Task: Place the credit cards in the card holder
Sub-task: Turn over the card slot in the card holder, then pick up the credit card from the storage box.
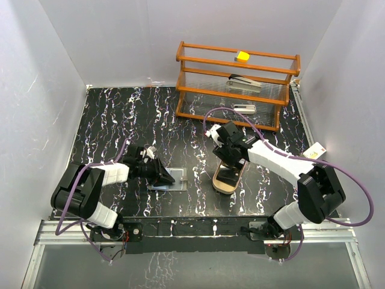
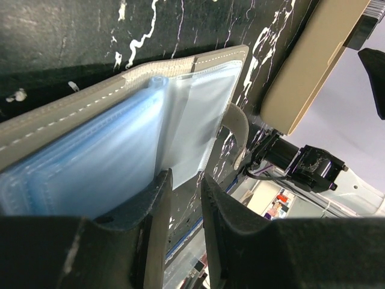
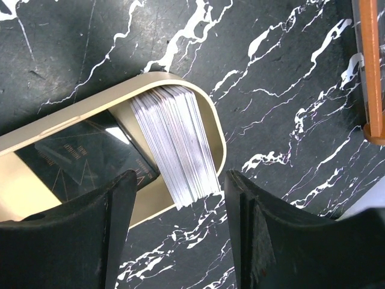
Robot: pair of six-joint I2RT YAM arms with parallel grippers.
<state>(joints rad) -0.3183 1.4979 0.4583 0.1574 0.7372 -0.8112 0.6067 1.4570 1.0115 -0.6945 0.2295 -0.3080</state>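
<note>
The grey card holder (image 1: 175, 179) lies open on the table, its stitched edge (image 2: 90, 105) and clear inner sleeves showing pale blue in the left wrist view. My left gripper (image 1: 163, 173) rests over it. The jaws (image 2: 186, 180) stand a narrow gap apart with nothing between them, and one finger (image 2: 153, 205) overlaps a sleeve's edge. The credit cards (image 3: 174, 141) are a whitish stack on edge in the tan oval tray (image 3: 218, 129), beside a dark card (image 3: 84, 159). My right gripper (image 3: 180, 238) hovers open over the stack's near end (image 1: 230, 161).
An orange wooden rack (image 1: 237, 81) with clear shelves stands at the back right, holding a yellow block (image 1: 242, 56) and a stapler (image 1: 243, 83). White walls enclose the black marbled table (image 1: 120, 120). The tan tray (image 1: 227, 180) sits right of the card holder.
</note>
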